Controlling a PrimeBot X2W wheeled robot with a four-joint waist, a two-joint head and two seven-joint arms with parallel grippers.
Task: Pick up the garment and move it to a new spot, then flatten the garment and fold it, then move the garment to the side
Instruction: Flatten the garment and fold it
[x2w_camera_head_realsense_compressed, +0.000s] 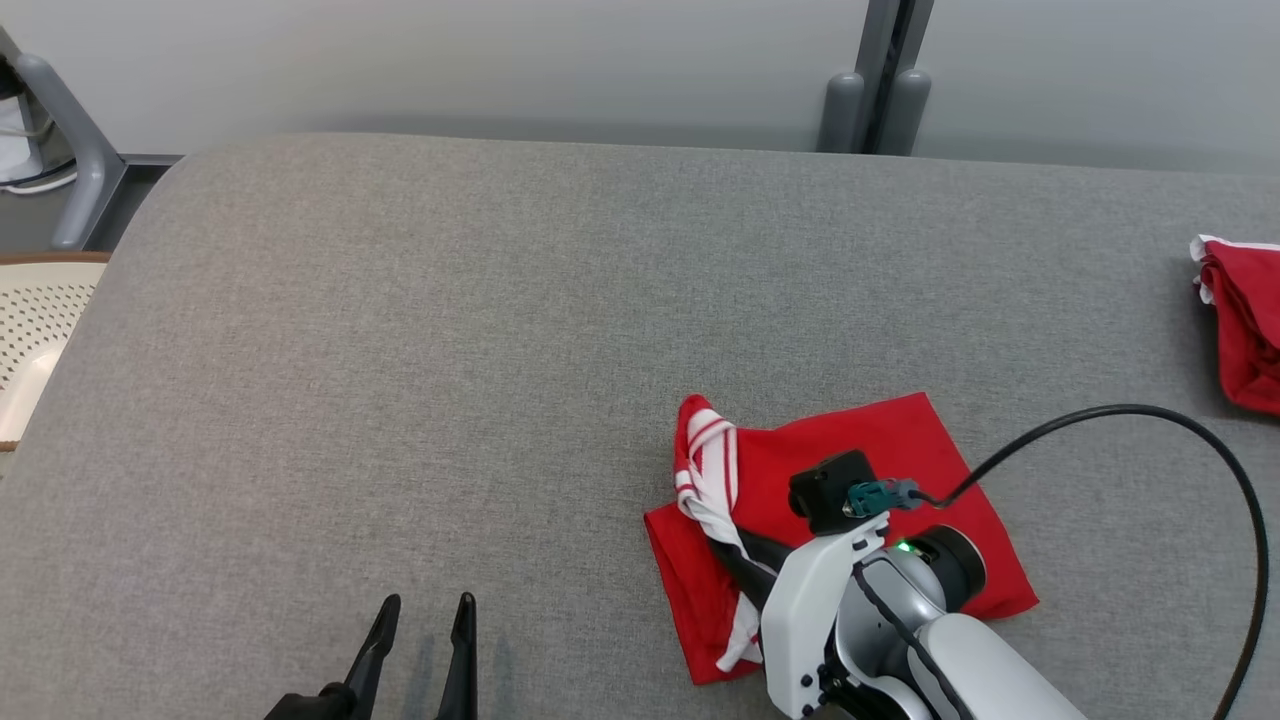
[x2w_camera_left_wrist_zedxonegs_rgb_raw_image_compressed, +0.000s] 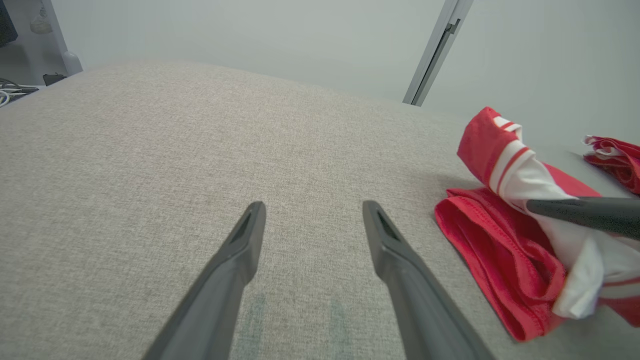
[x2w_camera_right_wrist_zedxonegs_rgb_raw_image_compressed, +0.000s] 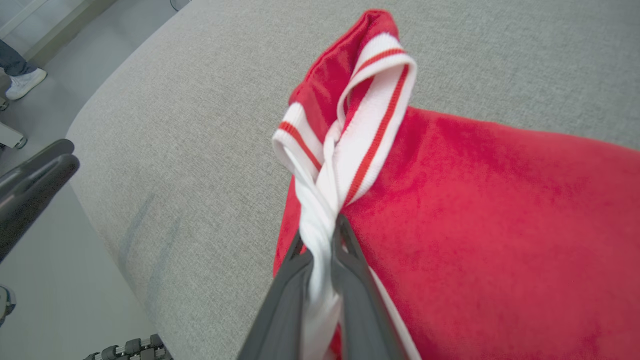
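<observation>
Right pincer (x2w_camera_right_wrist_zedxonegs_rgb_raw_image_compressed: 322, 236) pinches band (x2w_camera_right_wrist_zedxonegs_rgb_raw_image_compressed: 372, 100) of garment (x2w_camera_head_realsense_compressed: 885, 440); left pincer (x2w_camera_head_realsense_compressed: 428, 603) spread, idle above desk (x2w_camera_head_realsense_compressed: 400, 350). Lower band flat onto red panel, release slowly, avoid dragging fold askew.

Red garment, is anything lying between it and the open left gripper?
Nothing visible does. Bare grey padded surface separates the left gripper from the red garment, whose white trim the right gripper pinches.

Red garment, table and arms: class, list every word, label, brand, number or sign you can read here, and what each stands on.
None: no text can be read in these views.
red garment: only red stripes on its white trim, no lettering.
grey table: plain cloth, no lettering.
</observation>
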